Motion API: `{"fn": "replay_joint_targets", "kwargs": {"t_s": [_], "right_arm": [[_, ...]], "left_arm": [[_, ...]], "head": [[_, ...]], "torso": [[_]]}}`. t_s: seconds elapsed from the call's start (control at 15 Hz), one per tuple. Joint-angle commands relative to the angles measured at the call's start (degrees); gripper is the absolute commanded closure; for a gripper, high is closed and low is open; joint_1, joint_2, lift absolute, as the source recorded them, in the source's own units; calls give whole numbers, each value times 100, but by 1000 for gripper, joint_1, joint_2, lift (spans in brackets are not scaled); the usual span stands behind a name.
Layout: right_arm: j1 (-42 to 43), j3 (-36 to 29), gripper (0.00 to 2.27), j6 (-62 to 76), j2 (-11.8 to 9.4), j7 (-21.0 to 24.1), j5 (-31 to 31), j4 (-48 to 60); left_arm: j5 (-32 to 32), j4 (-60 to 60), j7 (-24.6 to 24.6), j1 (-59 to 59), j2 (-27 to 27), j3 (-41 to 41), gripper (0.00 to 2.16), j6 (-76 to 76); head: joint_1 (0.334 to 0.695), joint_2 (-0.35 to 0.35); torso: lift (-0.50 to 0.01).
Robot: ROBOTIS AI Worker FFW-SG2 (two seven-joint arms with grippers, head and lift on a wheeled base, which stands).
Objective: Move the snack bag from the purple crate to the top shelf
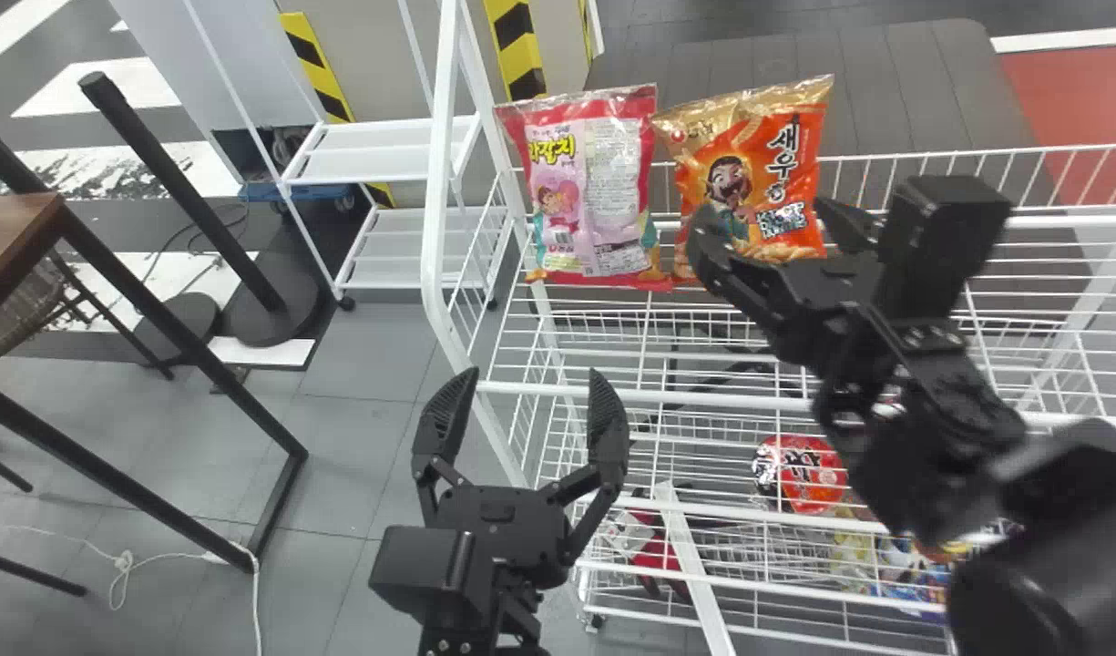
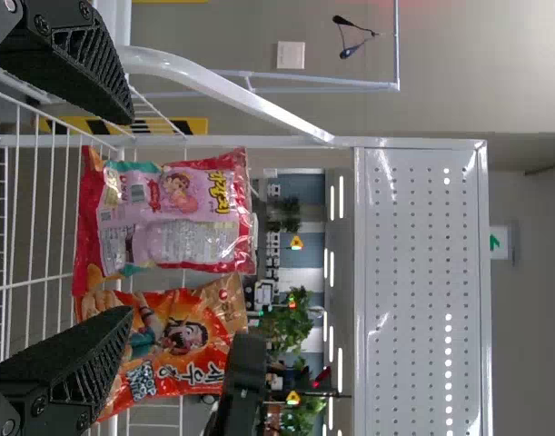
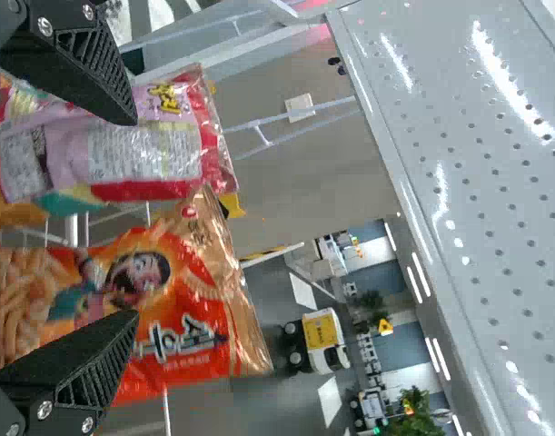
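"How is the left arm sitting?"

"It's rising from the bottom edge, its gripper (image 1: pixel 532 392) pointing forward, fingers spreading wide around nothing, beside the white wire rack (image 1: pixel 437 210)."

"And the snack bags?"

"Both are standing on the top shelf (image 1: pixel 1059 221): the pink bag (image 1: pixel 585 182) leaning left, the orange bag (image 1: pixel 740 173) just beside it, crowding that side."

"The right arm?"

"Slanting in from the lower right, its gripper (image 1: pixel 760 219) hanging before the orange bag. Its fingers are standing well apart, gripping nothing; whether they're touching the bag, I can't tell."
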State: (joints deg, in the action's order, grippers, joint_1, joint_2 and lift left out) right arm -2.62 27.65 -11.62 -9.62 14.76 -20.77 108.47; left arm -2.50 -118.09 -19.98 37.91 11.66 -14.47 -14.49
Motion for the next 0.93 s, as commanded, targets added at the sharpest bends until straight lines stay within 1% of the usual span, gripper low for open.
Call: {"fn": "replay_joint_targets", "kwargs": {"t_s": [0.0,0.07,0.13,0.2,0.27,0.47,0.53,0.8,0.87], "right_arm": [[-749,-269,56,-29,-611,0,372,746],[-1188,-533,56,59,-743,-61,539,1045],[-1575,-752,56,111,-796,-184,697,1291],[-2041,-1051,56,217,-804,-395,829,1563],[-2515,-1288,56,481,-804,-571,952,1800],[-3605,-1614,56,1606,-919,-650,1321,2011],[-3869,-1675,56,2010,-919,-650,1374,2003],[-4537,-1983,87,2555,-1015,-747,1400,1923],[-4721,-2062,87,2959,-1033,-756,1400,1862]], "left_arm": [[-40,-153,-6,111,3,76,70,-14],[-40,-215,-6,146,3,102,70,4],[-49,-250,-6,173,3,129,70,4],[-49,-268,-6,173,-6,138,70,-14],[-49,-268,-6,190,-6,138,70,4],[-84,-312,-6,269,-50,120,70,91],[-93,-408,-6,296,-50,102,70,355],[-128,-646,-6,498,-85,102,70,408],[-128,-698,-6,542,-85,94,73,496]], "head": [[695,200],[695,187],[695,171],[695,139],[695,126],[695,84],[695,57],[695,22],[695,15]], "torso": [[1],[1],[1],[1],[1],[1],[1],[1],[1]]}}
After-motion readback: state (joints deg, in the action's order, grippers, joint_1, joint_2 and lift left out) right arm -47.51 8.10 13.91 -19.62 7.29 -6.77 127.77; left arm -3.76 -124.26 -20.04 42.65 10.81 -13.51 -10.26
